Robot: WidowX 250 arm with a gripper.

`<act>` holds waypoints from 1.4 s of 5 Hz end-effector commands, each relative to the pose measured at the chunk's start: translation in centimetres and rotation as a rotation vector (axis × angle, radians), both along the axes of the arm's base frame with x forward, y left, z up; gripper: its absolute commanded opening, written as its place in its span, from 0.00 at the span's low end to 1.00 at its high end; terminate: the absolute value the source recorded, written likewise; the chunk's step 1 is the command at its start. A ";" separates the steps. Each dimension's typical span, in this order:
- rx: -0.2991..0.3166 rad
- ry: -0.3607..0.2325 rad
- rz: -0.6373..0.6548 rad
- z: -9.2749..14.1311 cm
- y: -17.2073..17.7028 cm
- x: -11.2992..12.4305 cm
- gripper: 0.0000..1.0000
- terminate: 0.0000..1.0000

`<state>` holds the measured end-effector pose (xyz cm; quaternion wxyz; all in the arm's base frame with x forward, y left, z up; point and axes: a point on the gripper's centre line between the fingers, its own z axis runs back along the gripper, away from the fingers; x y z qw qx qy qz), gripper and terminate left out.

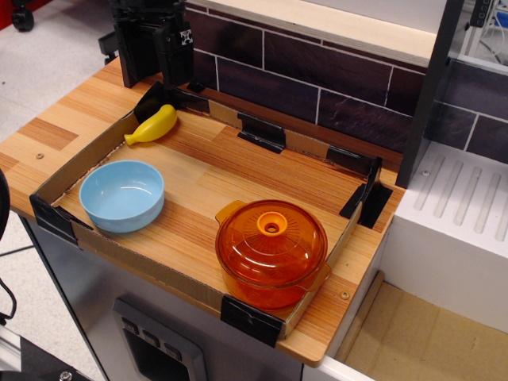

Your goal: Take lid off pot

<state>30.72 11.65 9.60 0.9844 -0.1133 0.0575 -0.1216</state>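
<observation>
A: The lid (271,240) is seated on the pot (274,287), lower centre of the worktop (198,178). Looks light, rigid, probably slick plastic.

B: Agreed, so take the ring knob (271,225). The gripper (163,67) sits upper left; can't tell its opening.

Boxy black robot arm (151,40) with a small black-and-white checkered marker (186,36).
</observation>
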 end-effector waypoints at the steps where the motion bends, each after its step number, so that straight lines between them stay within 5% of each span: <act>1: 0.000 0.000 0.000 0.0 0.0 0.0 1.00 0.00; 2: 0.099 0.012 0.020 0.4 -1.3 -0.5 1.00 0.00; 7: 0.040 -0.105 0.077 1.8 -11.2 -4.1 1.00 0.00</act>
